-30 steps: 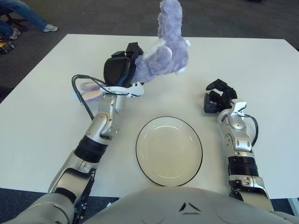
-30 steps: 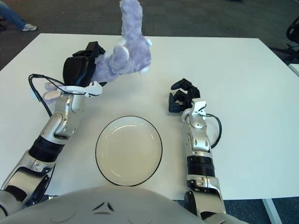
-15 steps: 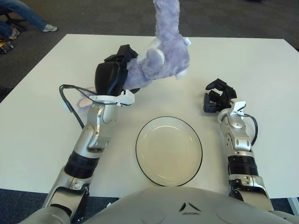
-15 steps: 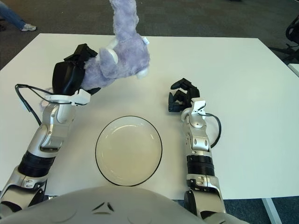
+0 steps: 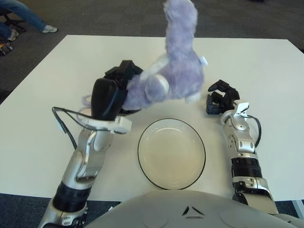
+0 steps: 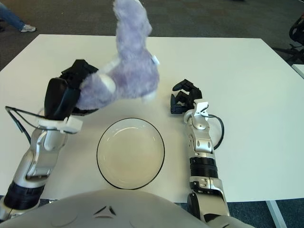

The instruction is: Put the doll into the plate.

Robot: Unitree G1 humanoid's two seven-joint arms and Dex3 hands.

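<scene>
My left hand is shut on a fluffy purple doll and holds it in the air above the table, just behind and left of the plate. The doll lies sideways in the grasp, one long limb pointing up. The plate is round, pale, with a dark rim, and lies empty on the white table near the front edge. My right hand rests on the table to the right of the plate, fingers curled, holding nothing.
The white table stretches wide behind and to both sides. A black cable loops off my left wrist. A person's legs show on the dark floor at the far left.
My left hand has carried the doll nearer to me, toward the plate. The right hand has not moved.
</scene>
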